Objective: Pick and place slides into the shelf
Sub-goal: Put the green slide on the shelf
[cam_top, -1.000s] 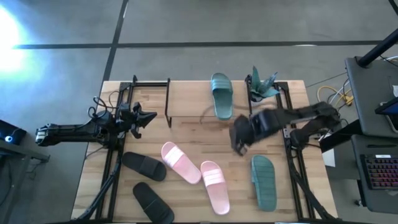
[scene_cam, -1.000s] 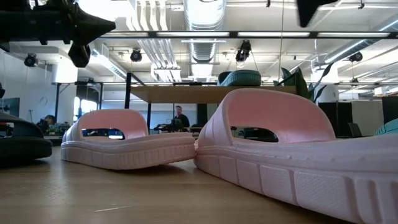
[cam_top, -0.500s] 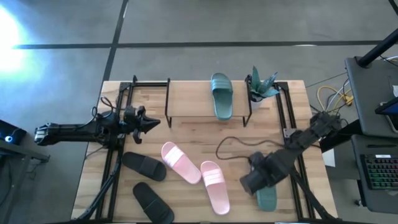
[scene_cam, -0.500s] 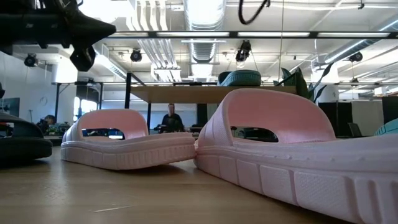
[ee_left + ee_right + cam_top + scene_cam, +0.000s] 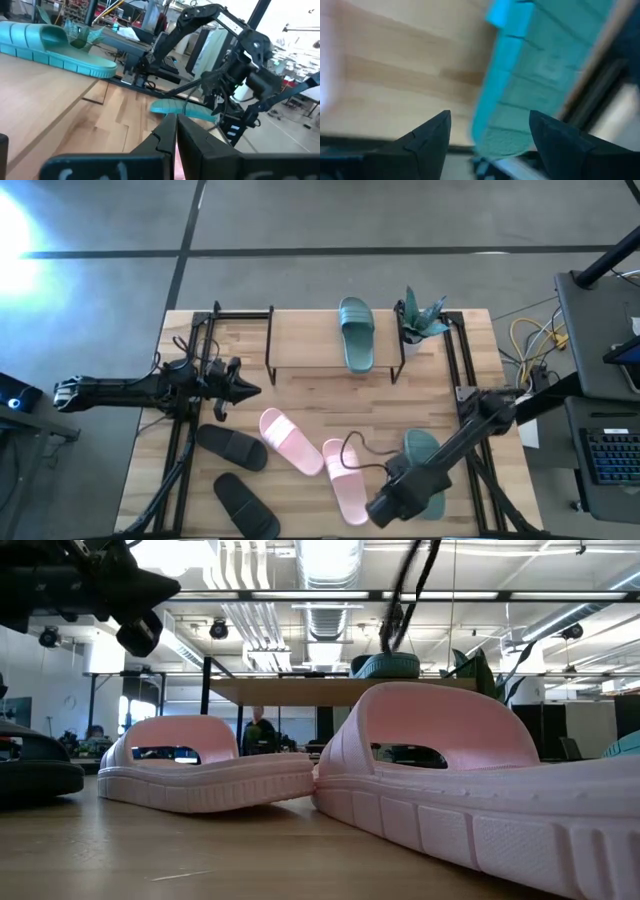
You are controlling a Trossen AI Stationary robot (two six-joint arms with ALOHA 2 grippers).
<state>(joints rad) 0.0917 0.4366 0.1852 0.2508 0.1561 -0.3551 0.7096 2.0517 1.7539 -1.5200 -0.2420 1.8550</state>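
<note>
Right gripper (image 5: pixel 385 505), fingers spread and empty, hovers by teal slide (image 5: pixel 428 470) lying lengthwise front-to-back.

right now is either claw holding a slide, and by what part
Nothing is held. The right claw is open beside the teal slide on the table; the left claw is shut and empty.

Left arm stretched level from the table's left edge, left gripper (image 5: pixel 243 389) fingers closed together. Right arm reaches down to the near edge, right gripper (image 5: pixel 372 510) fingers spread apart.
</note>
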